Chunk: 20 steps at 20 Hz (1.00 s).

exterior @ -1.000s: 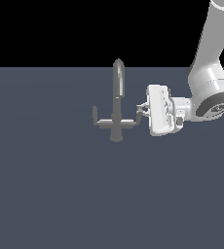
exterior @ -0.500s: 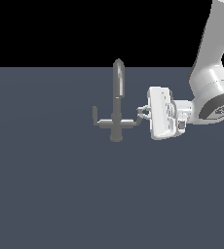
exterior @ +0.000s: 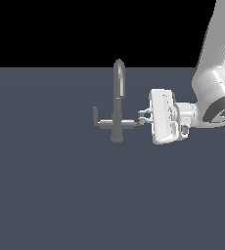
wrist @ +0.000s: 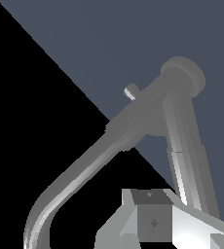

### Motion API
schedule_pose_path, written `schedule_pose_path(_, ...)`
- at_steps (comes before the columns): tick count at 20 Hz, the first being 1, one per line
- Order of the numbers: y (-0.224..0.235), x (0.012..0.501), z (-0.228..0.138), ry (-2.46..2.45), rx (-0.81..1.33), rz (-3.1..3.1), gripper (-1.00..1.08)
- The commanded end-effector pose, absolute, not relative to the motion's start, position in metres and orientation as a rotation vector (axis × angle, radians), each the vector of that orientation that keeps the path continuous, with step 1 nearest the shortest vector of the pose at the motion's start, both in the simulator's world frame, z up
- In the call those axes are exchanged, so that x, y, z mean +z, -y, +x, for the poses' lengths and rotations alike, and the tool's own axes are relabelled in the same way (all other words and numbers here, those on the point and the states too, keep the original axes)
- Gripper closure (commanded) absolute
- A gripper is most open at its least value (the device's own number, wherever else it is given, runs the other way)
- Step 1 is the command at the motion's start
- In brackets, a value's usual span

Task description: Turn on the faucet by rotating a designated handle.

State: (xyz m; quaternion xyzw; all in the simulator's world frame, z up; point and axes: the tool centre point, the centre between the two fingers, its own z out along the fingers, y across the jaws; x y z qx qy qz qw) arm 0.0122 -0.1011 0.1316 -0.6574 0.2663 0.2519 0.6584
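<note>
Your faucet (exterior: 117, 110) stands upright on the bench (exterior: 60, 195), roughly mid-scene in the exterior view, base on the surface, spout pointing up. The crossbar runs level; the handle (exterior: 134, 122) is its end on the exterior view's right, nearest the arm.

Your pincer (exterior: 143, 117) sits sideways right at that end, fingers aimed along the crossbar. Fingertips look to be at or just touching the handle tip. Gap looks narrow, but I can't tell if they're clamped on the handle or only beside it; too small in the exterior view. The wrist view doesn't settle it: one finger (wrist: 153, 219) shows up close, the crossbar (wrist: 187, 160) runs past it to the base (wrist: 182, 73), and no contact line is visible.

Handling, as judgement:
- Grey metal, rigid. No give, nothing fragile.
- Smooth finish, so expect slip under a light pinch.
- Fixture looks fixed to the bench; the handle should only pivot on its joint. Push or sweep it around that axis; don't pull.
- Take it near the outer tip for the most lever arm. Closer to the spout means more effort and a chance of fouling the spout.
- Stay off the far prong (exterior: 95, 114); wrong one.

Markings: none readable. No brand, label or text on faucet or bench in either view; the arm has a small emblem on its dark joint cap.
</note>
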Motion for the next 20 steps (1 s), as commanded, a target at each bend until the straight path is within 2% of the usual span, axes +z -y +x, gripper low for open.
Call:
schedule_pose_path(1,0.101,0.118,0.008,-0.609,0.571,-1.488,1.08)
schedule_pose_path(8,0.101,0.079,-0.019,-0.614,0.605,-1.474,1.08)
schedule_pose_path(9,0.101,0.126,0.013,-0.543,0.524,-1.508,1.08)
schedule_pose_path(10,0.101,0.127,0.013,-0.542,0.523,-1.508,1.08)
schedule_pose_path(20,0.101,0.073,0.009,-0.582,0.57,-1.489,1.08)
